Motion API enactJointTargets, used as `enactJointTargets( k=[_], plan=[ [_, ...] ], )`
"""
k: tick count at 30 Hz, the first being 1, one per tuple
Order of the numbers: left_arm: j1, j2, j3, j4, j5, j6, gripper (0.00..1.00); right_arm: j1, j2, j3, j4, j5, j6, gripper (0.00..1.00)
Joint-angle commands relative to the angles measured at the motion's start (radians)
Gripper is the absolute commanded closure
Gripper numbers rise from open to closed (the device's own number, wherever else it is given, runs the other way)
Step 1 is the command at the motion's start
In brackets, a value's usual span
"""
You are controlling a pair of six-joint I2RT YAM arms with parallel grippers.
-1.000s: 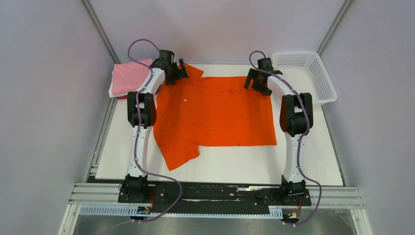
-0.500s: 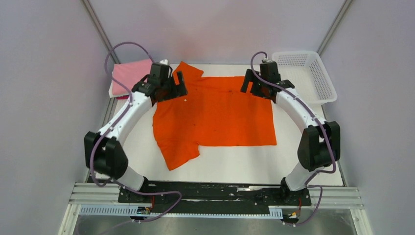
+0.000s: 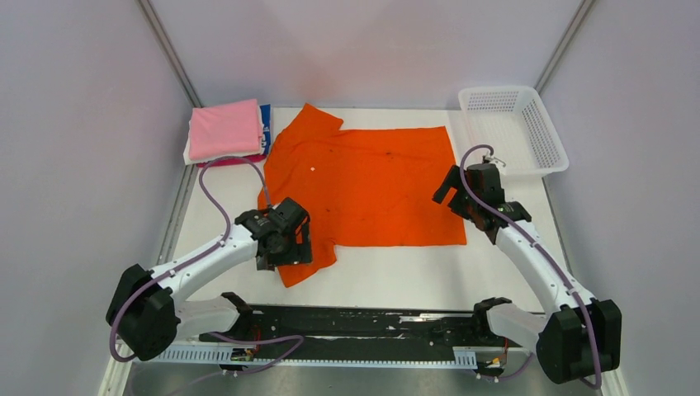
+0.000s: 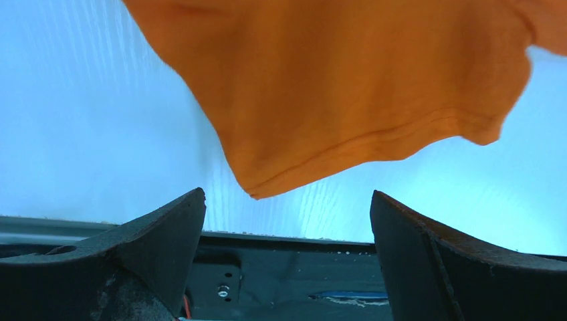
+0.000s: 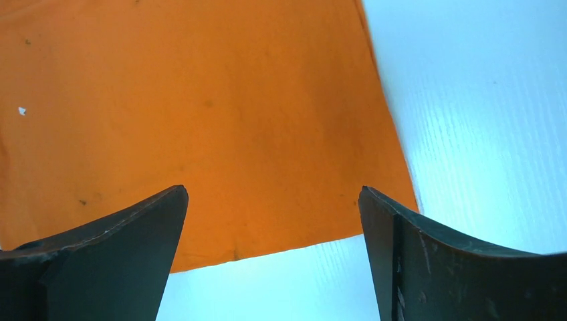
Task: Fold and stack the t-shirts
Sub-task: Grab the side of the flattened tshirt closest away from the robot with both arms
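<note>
Orange t-shirt (image 3: 363, 186) lies spread flat on the white table (image 3: 396, 276), centre to far side, small dark specks on the cloth. One sleeve points to the far left and the other hangs out at the near left. Left gripper (image 3: 289, 243) sits low over the near left sleeve. In the left wrist view its jaws stand wide apart with nothing between them, and the sleeve hem lies just beyond the fingertips. Cannot tell whether the fingers touch the cloth. Right gripper (image 3: 456, 188) is at the shirt's right edge, toward the near right corner. In the right wrist view its jaws are likewise wide and hold nothing; the corner of the shirt and bare table show past the fingertips. Folded stack is at the far left corner, just beside the far sleeve: pink t-shirt (image 3: 224, 128) on top, a blue edge (image 3: 265, 120) on its right side, white (image 3: 188, 153) and red (image 3: 235, 159) edges beneath. White mesh basket (image 3: 546, 142) stands at the far right, apart from the shirt.
</note>
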State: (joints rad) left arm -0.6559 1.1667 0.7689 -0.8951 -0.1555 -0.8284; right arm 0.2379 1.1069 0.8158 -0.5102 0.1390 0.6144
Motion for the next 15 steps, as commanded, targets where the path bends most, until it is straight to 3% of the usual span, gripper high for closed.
enactJointTargets(
  k=[1,11,15],
  plan=[
    [-0.033,-0.005,-0.049,-0.014,0.0,-0.126,0.02,-0.009,-0.005,-0.041,0.057,0.043,0.031,0.0],
    [-0.067,0.021,-0.131,0.066,0.003,-0.179,0.33,-0.008,0.059,-0.066,0.092,0.002,0.007,0.0],
    [-0.067,0.08,-0.16,0.125,0.026,-0.187,0.36,-0.01,0.076,-0.063,0.093,0.004,0.001,0.0]
  ],
)
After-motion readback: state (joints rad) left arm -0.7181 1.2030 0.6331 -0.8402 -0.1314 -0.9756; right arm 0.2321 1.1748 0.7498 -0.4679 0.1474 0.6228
